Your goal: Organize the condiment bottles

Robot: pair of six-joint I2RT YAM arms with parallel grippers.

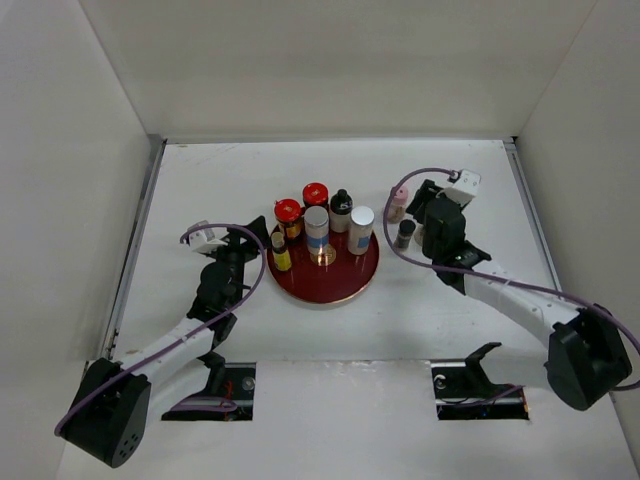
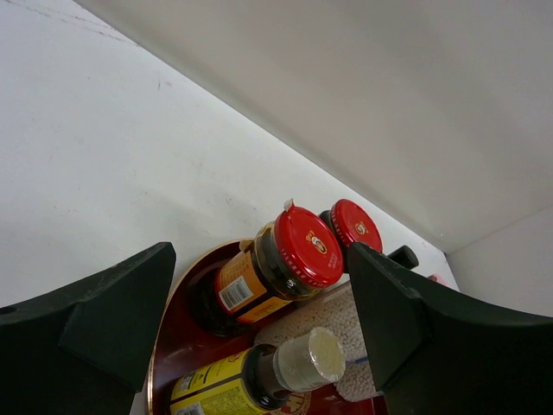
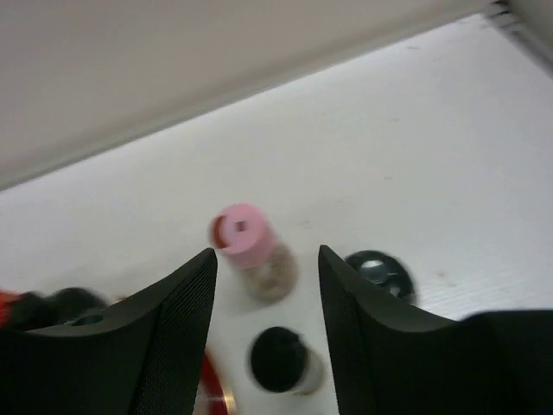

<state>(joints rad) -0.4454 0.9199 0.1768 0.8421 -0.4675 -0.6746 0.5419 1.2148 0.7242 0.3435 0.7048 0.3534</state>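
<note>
Several condiment bottles stand on the dark red tray (image 1: pixel 335 288): two red-lidded jars (image 1: pixel 288 213) (image 1: pixel 315 193), a black-capped bottle (image 1: pixel 341 205), a silver-lidded bottle (image 1: pixel 316 224), a white bottle (image 1: pixel 361 228) and a slim yellow-labelled bottle (image 1: pixel 281 250). A pink-capped bottle (image 1: pixel 399 202) and a small black-capped jar (image 1: pixel 405 233) stand on the table to the right of the tray. My right gripper (image 3: pixel 266 281) is open and empty, with the pink-capped bottle (image 3: pixel 251 245) and the black-capped jar (image 3: pixel 281 359) between its fingers' lines. My left gripper (image 2: pixel 259 268) is open and empty at the tray's left edge, facing a red-lidded jar (image 2: pixel 285 259) and the yellow-labelled bottle (image 2: pixel 216 389).
A dark round object (image 3: pixel 380 270), blurred, sits on the table just right of my right gripper's fingers. White walls close the table at the back and both sides. The tray rim (image 3: pixel 214 391) lies at the lower left of the right wrist view.
</note>
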